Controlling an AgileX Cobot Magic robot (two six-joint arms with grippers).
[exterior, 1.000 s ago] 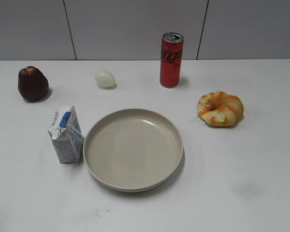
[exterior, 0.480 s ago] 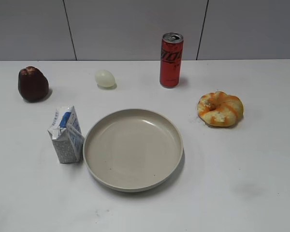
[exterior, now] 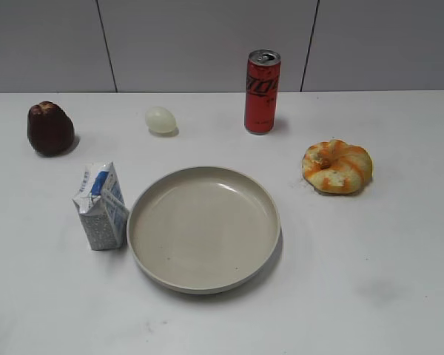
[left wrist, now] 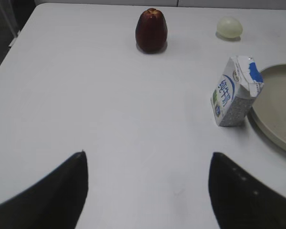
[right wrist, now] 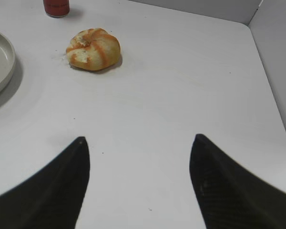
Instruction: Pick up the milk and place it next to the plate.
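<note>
The milk (exterior: pixel 101 207), a small speckled carton with blue markings, stands upright against the left rim of the plate (exterior: pixel 204 285), a wide beige-grey dish. In the left wrist view the milk (left wrist: pixel 236 90) is at the right, touching the plate's edge (left wrist: pixel 271 133). My left gripper (left wrist: pixel 148 155) is open and empty, high over bare table, well short of the milk. My right gripper (right wrist: pixel 139 139) is open and empty over bare table, with the plate's rim (right wrist: pixel 9 64) at its far left. Neither gripper shows in the exterior view.
A red soda can (exterior: pixel 262 92) stands behind the plate. An orange-streaked bun (exterior: pixel 337 166) lies to the right. A pale egg (exterior: pixel 161 120) and a dark red fruit (exterior: pixel 50 128) sit at the back left. The table's left edge (left wrist: pixel 9 52) shows in the left wrist view.
</note>
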